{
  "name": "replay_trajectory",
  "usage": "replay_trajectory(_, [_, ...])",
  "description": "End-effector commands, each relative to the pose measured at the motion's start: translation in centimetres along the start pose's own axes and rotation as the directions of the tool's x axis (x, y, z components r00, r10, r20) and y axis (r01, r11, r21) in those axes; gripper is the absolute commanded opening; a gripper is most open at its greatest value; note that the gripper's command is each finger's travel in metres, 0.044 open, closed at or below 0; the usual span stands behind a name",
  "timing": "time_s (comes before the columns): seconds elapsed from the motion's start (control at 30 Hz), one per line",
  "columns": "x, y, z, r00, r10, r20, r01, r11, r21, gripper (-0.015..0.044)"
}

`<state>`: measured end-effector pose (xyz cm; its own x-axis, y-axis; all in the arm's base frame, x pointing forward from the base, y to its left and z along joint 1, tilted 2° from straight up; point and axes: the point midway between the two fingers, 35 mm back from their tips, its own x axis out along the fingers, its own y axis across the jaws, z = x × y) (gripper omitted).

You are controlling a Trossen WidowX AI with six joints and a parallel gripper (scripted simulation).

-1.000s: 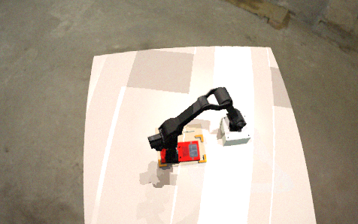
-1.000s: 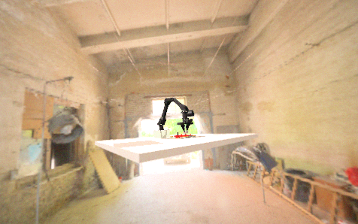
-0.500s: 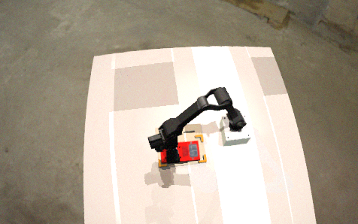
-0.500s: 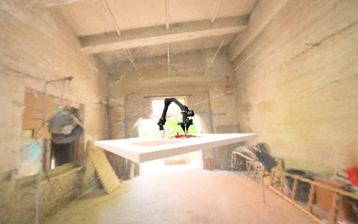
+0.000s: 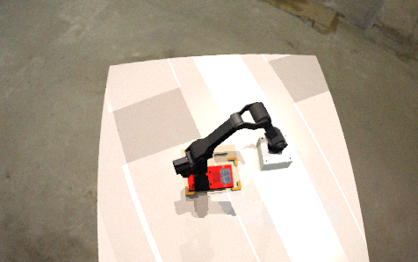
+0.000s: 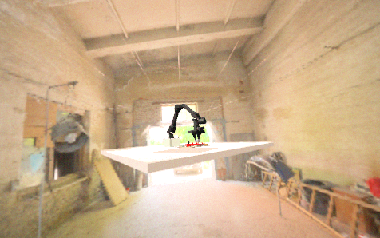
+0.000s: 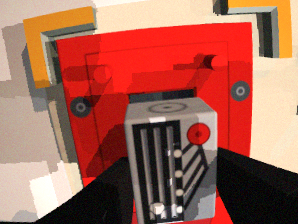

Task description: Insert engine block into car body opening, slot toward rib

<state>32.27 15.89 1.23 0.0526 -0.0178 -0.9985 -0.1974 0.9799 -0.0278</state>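
In the wrist view my gripper (image 7: 171,162) is shut on the grey engine block (image 7: 172,159), which has dark slots, a striped patch and a red disc on its top face. The black fingers hold it by its left and right sides. It hangs over the red car body (image 7: 156,99), above the recess in the body's middle. I cannot tell how far above the body it is, or where the rib is. In the top view the gripper (image 5: 199,180) stands over the left end of the red car body (image 5: 215,177).
The car body sits on a tan base with orange corner brackets (image 7: 56,30) (image 7: 260,6). The arm's white base box (image 5: 274,158) stands to the right of it on the white table. In the exterior view the arm (image 6: 188,124) is small.
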Motion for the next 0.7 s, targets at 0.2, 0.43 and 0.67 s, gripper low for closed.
replay_trajectory(0.2, [0.17,-0.06,0.03,1.000,-0.003,0.002,0.003,1.000,-0.015,0.0159])
replay_trajectory(0.43, [0.27,-0.07,0.03,1.000,-0.003,0.002,0.003,1.000,-0.011,0.0159])
replay_trajectory(0.67, [0.38,-0.07,0.03,1.000,-0.003,0.002,0.003,1.000,-0.007,0.0159])
